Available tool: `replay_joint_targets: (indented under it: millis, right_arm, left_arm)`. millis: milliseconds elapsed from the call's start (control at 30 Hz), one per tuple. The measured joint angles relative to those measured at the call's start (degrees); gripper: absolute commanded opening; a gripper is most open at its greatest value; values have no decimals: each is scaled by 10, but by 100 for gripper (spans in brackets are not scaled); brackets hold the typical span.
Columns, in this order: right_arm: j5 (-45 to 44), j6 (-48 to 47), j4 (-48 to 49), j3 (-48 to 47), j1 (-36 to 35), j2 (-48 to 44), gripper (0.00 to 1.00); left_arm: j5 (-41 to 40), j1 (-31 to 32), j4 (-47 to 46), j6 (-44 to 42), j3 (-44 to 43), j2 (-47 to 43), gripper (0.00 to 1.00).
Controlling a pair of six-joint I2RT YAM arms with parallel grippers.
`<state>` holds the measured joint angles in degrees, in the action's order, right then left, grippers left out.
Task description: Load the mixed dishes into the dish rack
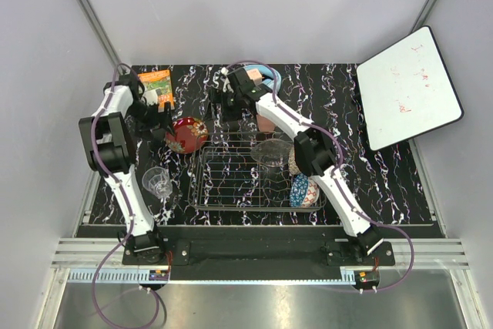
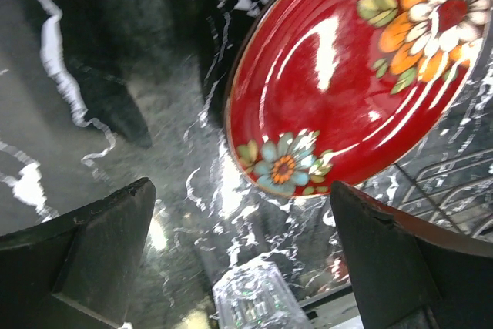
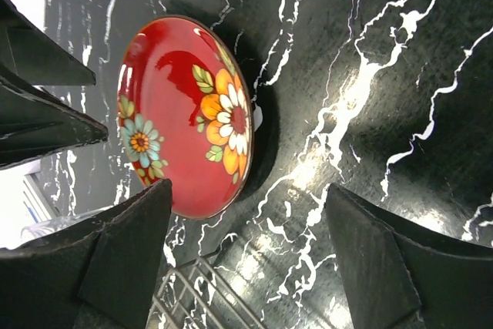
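Bowl (image 1: 187, 134), red with painted flowers, lies right side up on the black marbled table (image 1: 370, 182), just off the far-left corner of the dish rack (image 1: 231, 182). The left gripper (image 2: 240, 186) stands wide with nothing between its 2 fingers; the bowl lies just ahead, toward its right finger. The right gripper (image 3: 248, 189) gapes wide and empty too, the bowl ahead by its left finger.

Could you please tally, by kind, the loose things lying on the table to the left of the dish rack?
Red bowl: 1
Glass tumbler: 1
Orange book: 1
Total: 3
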<state>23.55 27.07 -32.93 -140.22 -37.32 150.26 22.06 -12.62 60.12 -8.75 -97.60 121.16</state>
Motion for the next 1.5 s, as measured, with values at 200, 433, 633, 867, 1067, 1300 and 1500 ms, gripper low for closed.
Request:
replay_joint_targets:
  millis: [200, 433, 633, 867, 1067, 1300, 1500]
  right_arm:
    - [0, 7, 0, -2, -3, 17, 82]
    - [2, 37, 6, -10, -7, 40, 77]
    - [11, 58, 18, -17, -9, 51, 75]
    - [12, 78, 28, -18, -9, 56, 70]
    - [16, 92, 36, -23, -8, 64, 60]
    - [27, 98, 38, -19, -7, 72, 29]
    - [35, 101, 49, 4, -3, 71, 0]
  left_arm:
    - [38, 3, 4, 9, -21, 26, 99]
    - [65, 16, 14, 20, -42, 63, 99]
    - [73, 38, 16, 31, -86, 88, 99]
    - [78, 76, 12, 42, -116, 105, 99]
    - [79, 94, 17, 46, -123, 109, 99]
    - [75, 88, 15, 47, -132, 112, 99]
    - [71, 85, 14, 46, -133, 113, 99]
